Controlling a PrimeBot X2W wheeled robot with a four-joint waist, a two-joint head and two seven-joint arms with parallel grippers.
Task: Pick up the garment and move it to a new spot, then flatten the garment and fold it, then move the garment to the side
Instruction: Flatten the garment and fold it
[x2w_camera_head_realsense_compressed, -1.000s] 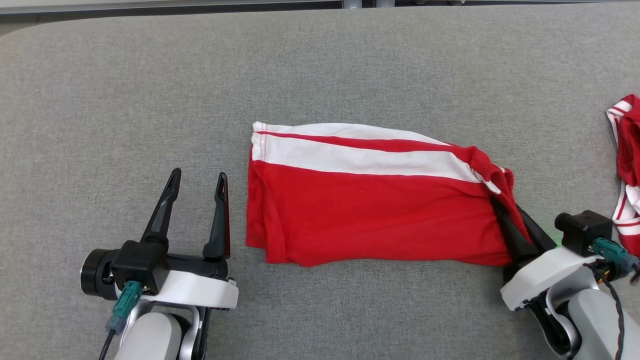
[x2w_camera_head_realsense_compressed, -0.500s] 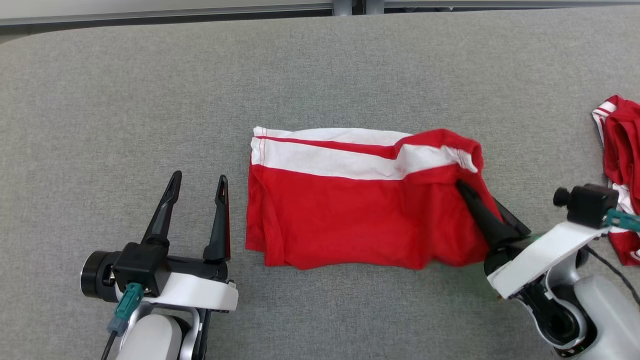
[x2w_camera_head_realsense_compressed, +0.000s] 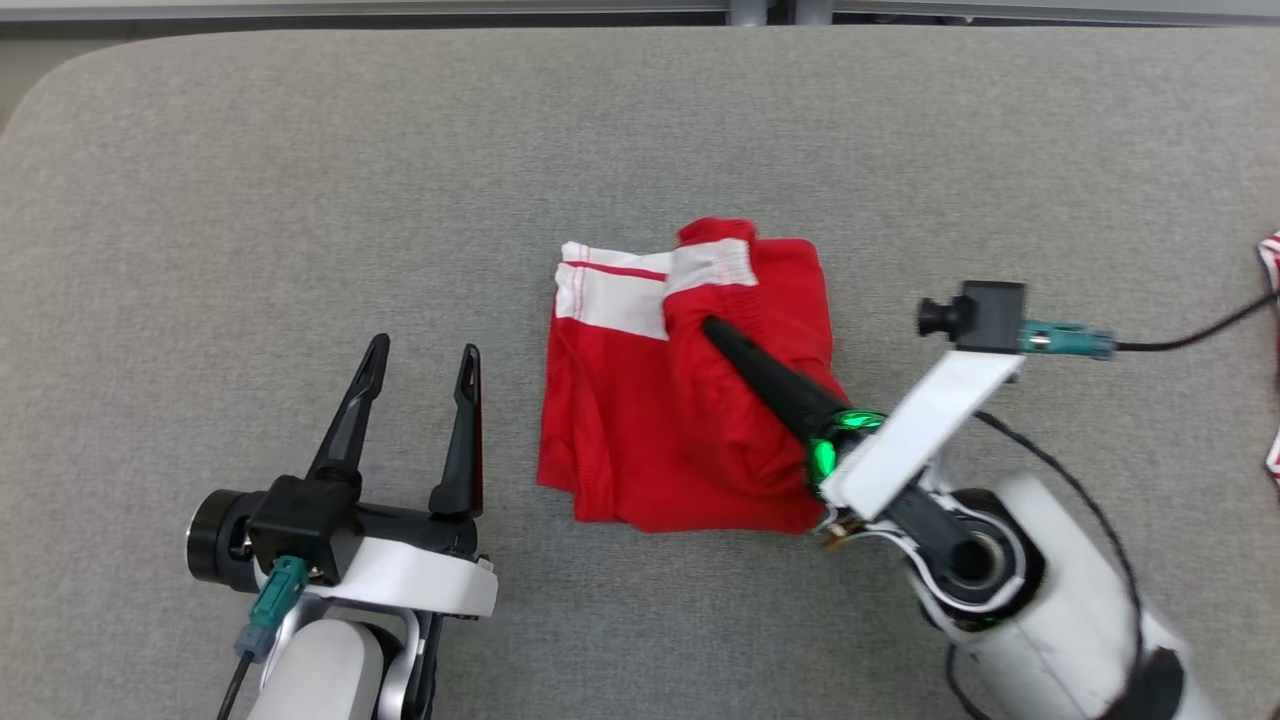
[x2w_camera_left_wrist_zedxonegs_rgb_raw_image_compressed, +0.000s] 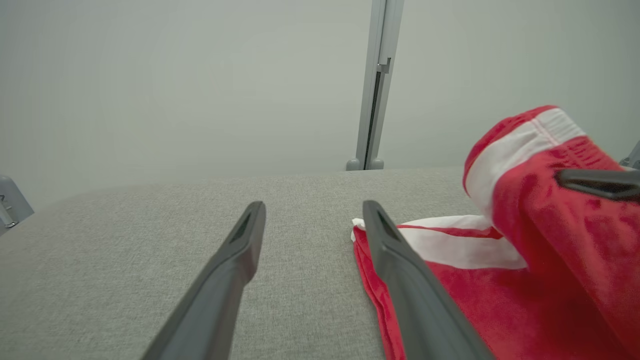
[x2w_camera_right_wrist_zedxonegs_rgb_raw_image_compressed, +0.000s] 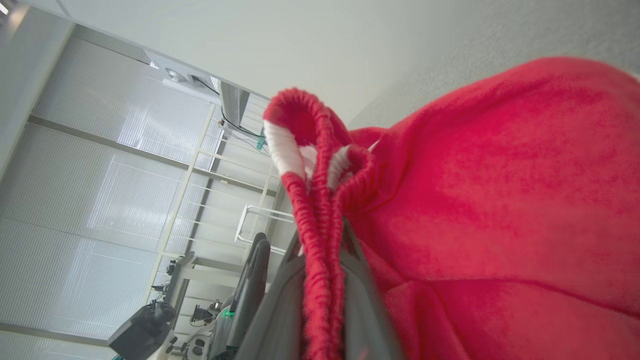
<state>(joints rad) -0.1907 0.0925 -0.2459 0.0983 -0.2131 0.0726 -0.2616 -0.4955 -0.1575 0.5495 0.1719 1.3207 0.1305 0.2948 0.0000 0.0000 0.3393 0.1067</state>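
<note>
**Mid-fold, right end held over the left half**

Garment (x2w_camera_head_realsense_compressed: 620, 460) at mid-counter (x2w_camera_head_realsense_compressed: 300, 150): red, with a white band (x2w_camera_head_realsense_compressed: 610, 300) along the far edge. Long axis across the robot, left to right. Left half flat on the counter. Right end raised and doubled back above the middle, waistband uppermost.

Right gripper (x2w_camera_head_realsense_compressed: 712, 328) pinched nearly shut on that raised end. In the right wrist view, ribbed hem (x2w_camera_right_wrist_zedxonegs_rgb_raw_image_compressed: 320, 260) caught between the two fingers (x2w_camera_right_wrist_zedxonegs_rgb_raw_image_compressed: 277, 315), red cloth draping off to one side. Reaching in from the lower right of the head view, pointing up and left across the garment.

Left gripper (x2w_camera_head_realsense_compressed: 423, 352) spread wide, holding nothing. Parked just beside the garment's left edge but apart from it, pointing away from the robot. Seen from its own wrist (x2w_camera_left_wrist_zedxonegs_rgb_raw_image_compressed: 312, 207), garment (x2w_camera_left_wrist_zedxonegs_rgb_raw_image_compressed: 450, 280) just to the right, lifted end hanging above the flat part.

By the look of it, the fold step, roughly halfway over. Turns on one relation: free left edge lying to the left of the held end, along the long axis. Probably calls for a leftward and downward lay, edge onto edge. Nearer to that left edge: the left gripper, well placed to pin the lower layer. Some risk of that layer dragging or bunching under the top one.
</note>
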